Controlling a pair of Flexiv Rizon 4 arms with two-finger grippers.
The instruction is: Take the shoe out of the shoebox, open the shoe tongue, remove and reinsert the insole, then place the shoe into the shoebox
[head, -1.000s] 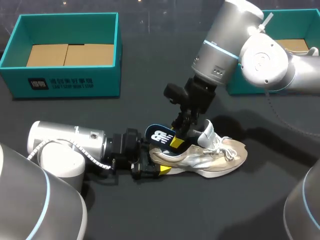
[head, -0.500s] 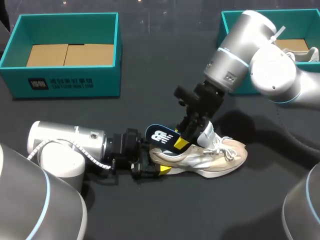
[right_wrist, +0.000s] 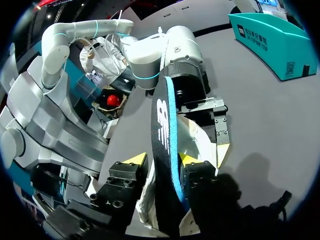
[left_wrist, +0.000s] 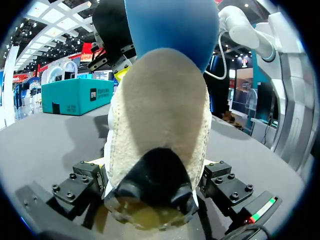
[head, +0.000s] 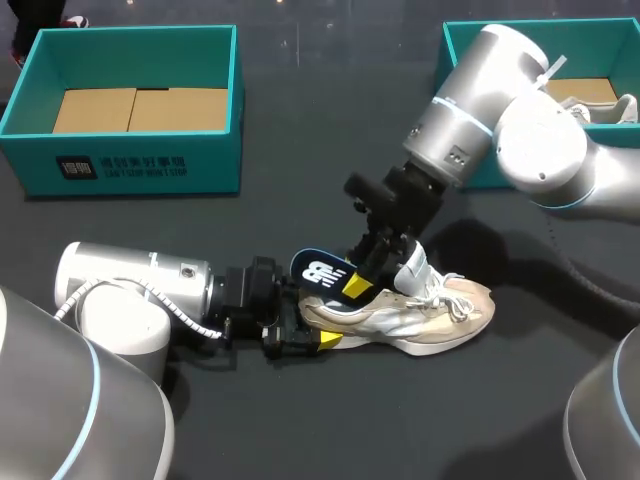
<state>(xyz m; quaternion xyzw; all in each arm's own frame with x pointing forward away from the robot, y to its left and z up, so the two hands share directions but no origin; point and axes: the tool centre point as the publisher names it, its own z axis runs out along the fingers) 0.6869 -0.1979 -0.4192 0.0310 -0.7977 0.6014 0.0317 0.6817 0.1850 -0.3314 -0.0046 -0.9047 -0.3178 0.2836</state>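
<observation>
Shoe (head: 430, 315) lies on counter (head: 300, 420) outside shoebox (head: 140, 165), heel clamped in left hand (head: 305, 322). Right hand (head: 358, 283) pinches insole (head: 320, 272), half inside shoe; whether leaving or re-entering is unclear. Reboxing remains.

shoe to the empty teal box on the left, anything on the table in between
Nothing visible lies between the shoe and the teal box. The left gripper is shut on its heel and the right gripper on the half-out insole.
</observation>
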